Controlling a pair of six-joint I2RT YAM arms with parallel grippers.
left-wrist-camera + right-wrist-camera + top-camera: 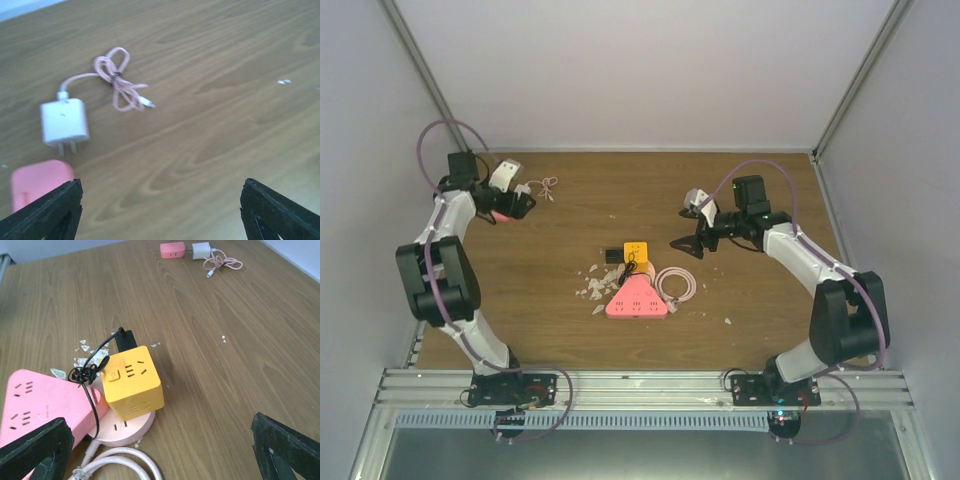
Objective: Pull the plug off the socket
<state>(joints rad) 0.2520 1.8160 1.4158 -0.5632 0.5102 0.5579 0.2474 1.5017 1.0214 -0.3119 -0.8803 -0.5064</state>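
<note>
overhead, left arm (440,275) bent, left fingers (45,215) spread, empty, right fingers (30,455) spread, empty, near yellow socket (132,382)

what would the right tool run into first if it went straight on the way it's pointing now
Most likely the yellow cube socket, which lies ahead of the open right tool; height is hard to judge, so it could pass above.

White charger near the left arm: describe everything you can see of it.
The white charger is a boxy, smooth plastic adapter lying flat on the wooden table, unplugged. Its two bare metal prongs point toward a small pink socket, apart from it. A pink cable, tied in a bundle, leaves its opposite end. Nothing grips it.
</note>
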